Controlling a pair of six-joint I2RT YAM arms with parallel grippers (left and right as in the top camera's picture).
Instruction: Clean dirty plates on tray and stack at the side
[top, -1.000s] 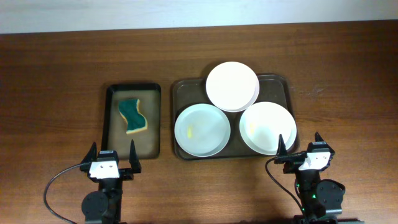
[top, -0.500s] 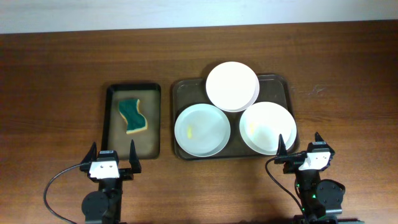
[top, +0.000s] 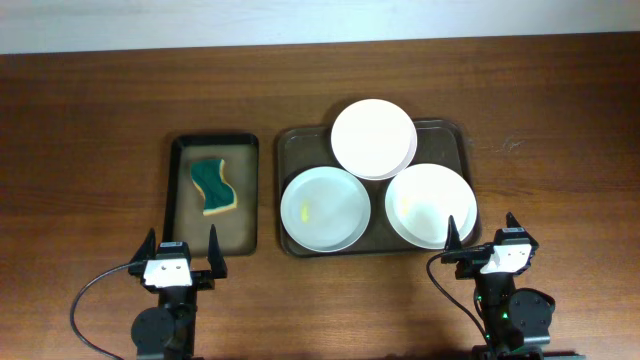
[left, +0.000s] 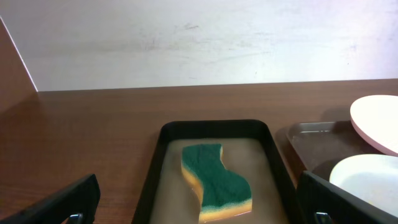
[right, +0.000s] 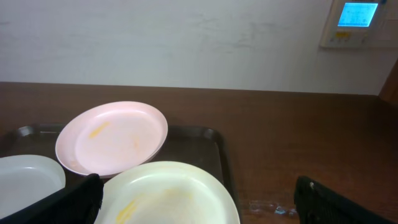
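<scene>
Spanning the whole overhead view as a brown wooden table.

Sitting right of centre on it as the tray: dark brown, rectangular, rounded at the corners, raised at the rim, and carrying all three plates.

Lying just left of that tray, apart from it, as a smaller black tray, and holding a green-and-yellow sponge in its far half.

Resting at the tray's far middle as the far plate: round, white, tilted, overlapping the far edges of both near plates, and showing a yellow smear in the right wrist view.

Lying flat at the tray's near left as the near-left plate, bearing a small yellow mark left of its centre.

Lying flat at the tray's near right as the near-right plate, bearing a faint yellow smear on its left side.

Hovering at the near edge, in front of the black tray, as the left gripper: fingers spread wide, grasping and touching nothing.

Hovering at the near edge, by the tray's near right corner, as the right gripper: fingers likewise spread wide, released, gripping nothing.
</scene>
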